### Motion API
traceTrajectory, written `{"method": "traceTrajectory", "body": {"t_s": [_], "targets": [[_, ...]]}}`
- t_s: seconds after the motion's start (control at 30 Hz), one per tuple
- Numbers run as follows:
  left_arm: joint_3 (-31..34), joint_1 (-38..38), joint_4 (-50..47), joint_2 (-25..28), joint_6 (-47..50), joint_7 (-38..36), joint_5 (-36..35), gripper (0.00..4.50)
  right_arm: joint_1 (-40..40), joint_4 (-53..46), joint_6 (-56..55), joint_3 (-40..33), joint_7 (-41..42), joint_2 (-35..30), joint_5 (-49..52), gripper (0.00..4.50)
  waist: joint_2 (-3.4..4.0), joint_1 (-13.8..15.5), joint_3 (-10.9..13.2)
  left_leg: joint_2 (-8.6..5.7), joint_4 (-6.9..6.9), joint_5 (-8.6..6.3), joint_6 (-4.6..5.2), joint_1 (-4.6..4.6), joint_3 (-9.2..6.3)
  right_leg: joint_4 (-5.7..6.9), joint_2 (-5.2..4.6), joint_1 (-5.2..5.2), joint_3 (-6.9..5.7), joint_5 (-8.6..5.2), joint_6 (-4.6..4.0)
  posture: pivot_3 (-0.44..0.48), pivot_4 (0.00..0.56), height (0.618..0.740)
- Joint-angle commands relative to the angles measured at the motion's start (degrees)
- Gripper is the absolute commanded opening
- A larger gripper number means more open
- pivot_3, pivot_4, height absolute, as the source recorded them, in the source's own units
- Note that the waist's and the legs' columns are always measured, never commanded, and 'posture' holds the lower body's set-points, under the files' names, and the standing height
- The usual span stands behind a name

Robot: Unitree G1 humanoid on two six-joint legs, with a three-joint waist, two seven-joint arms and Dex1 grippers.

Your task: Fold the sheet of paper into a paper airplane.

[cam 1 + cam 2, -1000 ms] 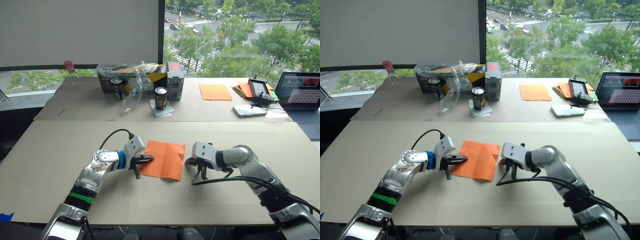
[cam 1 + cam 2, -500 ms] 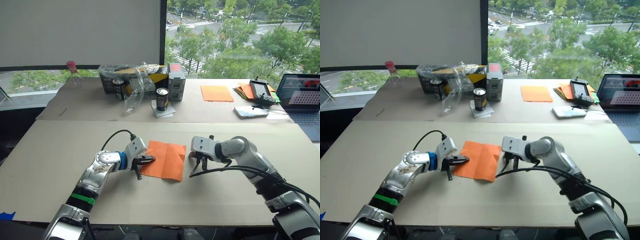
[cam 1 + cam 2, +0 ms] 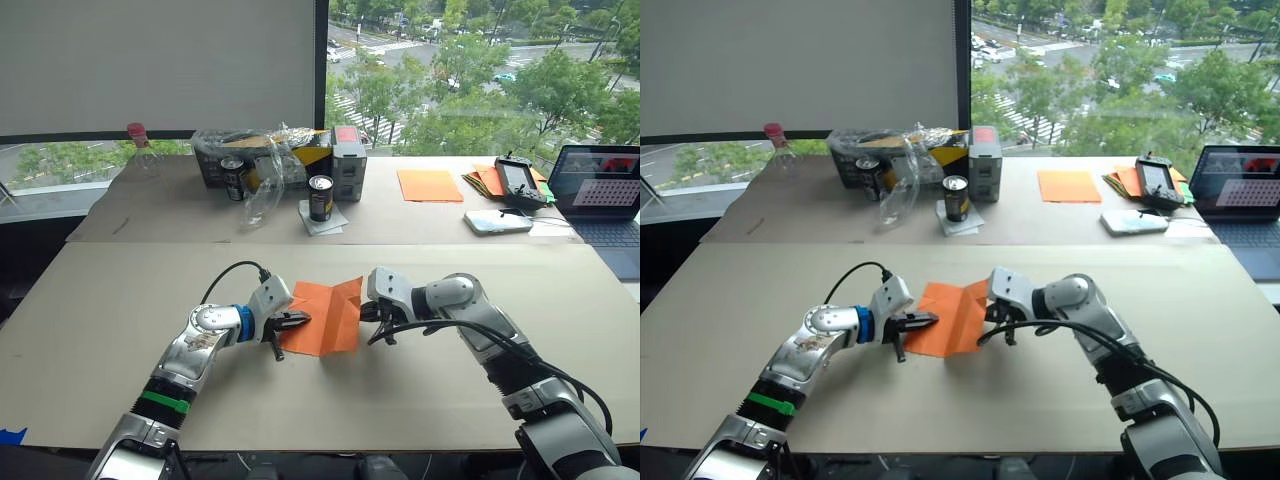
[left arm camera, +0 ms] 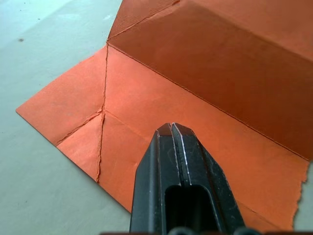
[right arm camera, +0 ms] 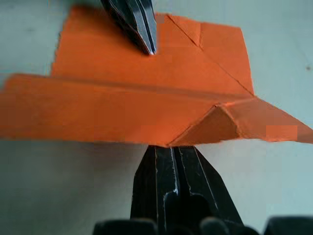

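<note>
Right jaws (image 3: pixel 366 312) now under the sheet of paper (image 3: pixel 325 315), right half newly raised.

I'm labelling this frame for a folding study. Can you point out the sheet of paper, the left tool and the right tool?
sheet of paper (image 3: pixel 322 325): left eye view, on its flat half.
left tool (image 3: pixel 300 320): left eye view, at its shut tips on the paper.
right tool (image 3: pixel 989 321): right eye view, at its tips by the raised edge.

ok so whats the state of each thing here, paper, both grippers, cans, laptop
sheet of paper: creased, right half lifted, left half flat on the table
left gripper: shut, tips pressing the paper's flat half
right gripper: shut, at the raised edge
cans: upright
laptop: open, screen lit
plastic bottle: upright, red cap on
</note>
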Motion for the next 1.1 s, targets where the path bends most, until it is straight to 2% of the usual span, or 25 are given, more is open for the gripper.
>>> {"method": "traceTrajectory", "body": {"t_s": [0.03,0.6,0.73,0.93,1.1], "targets": [[-1.0,1.2,0.1,0.0,1.0,0.4,0.9,0.00,-2.9,-2.1,2.3,-2.5,1.0,1.6,3.9,0.06,0.00,0.0,0.0,-0.01,0.00,0.00,0.00,0.00,0.00,0.00,-0.01,0.00,0.00,0.00,0.00,0.000,0.150,0.732],[1.2,2.9,-1.7,2.0,2.0,1.1,0.4,0.00,-9.1,15.3,-3.2,1.5,-6.2,11.6,-3.5,0.06,0.02,-0.1,0.0,0.01,-0.08,0.00,0.00,0.00,0.00,0.02,0.01,-0.07,-0.01,0.00,-0.01,0.000,0.150,0.732],[3.8,2.2,-0.9,4.8,1.2,1.9,0.8,0.00,-9.3,18.8,-5.3,3.4,-9.1,11.9,-7.7,0.06,0.02,-0.2,0.0,0.01,-0.09,0.00,0.00,0.00,0.00,0.02,0.01,-0.09,-0.01,0.00,-0.01,0.000,0.150,0.732],[8.0,0.0,-0.2,10.1,-0.3,1.0,0.0,0.00,-7.9,19.5,-5.6,4.3,-10.3,12.7,-9.0,0.06,0.03,-0.8,0.0,0.02,-0.17,0.00,0.00,0.01,-0.01,0.04,0.02,-0.14,-0.01,0.00,-0.01,0.000,0.150,0.732],[9.6,-3.4,-1.2,9.1,1.1,-0.1,-3.0,0.00,-5.7,17.0,-2.8,4.0,-12.2,13.6,-8.9,0.06,0.01,-0.7,0.0,0.02,-0.17,0.00,0.00,-0.01,-0.01,0.03,0.01,-0.14,-0.02,0.00,-0.01,0.000,0.150,0.732]]}}
